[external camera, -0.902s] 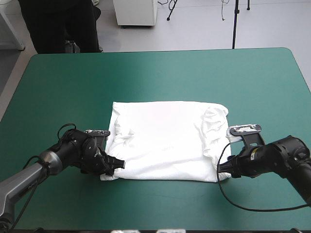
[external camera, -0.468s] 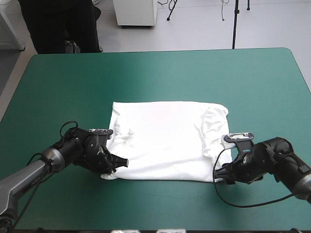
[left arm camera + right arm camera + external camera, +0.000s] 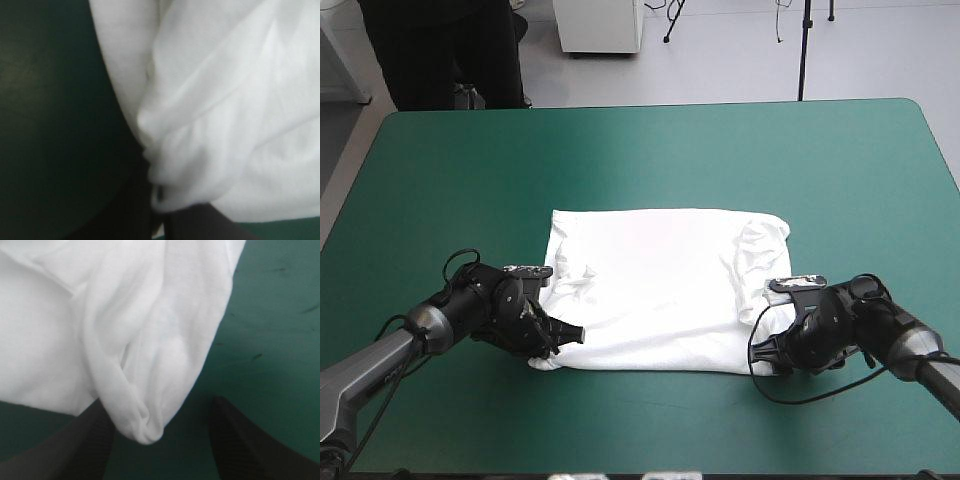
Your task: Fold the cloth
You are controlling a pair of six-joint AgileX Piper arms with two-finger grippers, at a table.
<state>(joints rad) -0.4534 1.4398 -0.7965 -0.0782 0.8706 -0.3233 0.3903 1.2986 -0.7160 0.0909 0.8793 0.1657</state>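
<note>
The white T-shirt lies folded into a flat rectangle at the table's middle, rumpled along its right side. My left gripper is low at the shirt's near-left corner. In the left wrist view its black fingers meet around a bunched fold of the T-shirt, so the left gripper is shut on it. My right gripper is at the near-right corner. In the right wrist view the right gripper is open, and the rounded corner of the T-shirt hangs between its fingers, nearer this one.
The teal-green cover is bare beyond the shirt up to the far edge, and a strip of it shows along the near edge. Both arms lie low on the table, one at each side of the shirt.
The left gripper has closed on the shirt's near-left corner. The right gripper has come down to the near-right corner, and stayed open.
</note>
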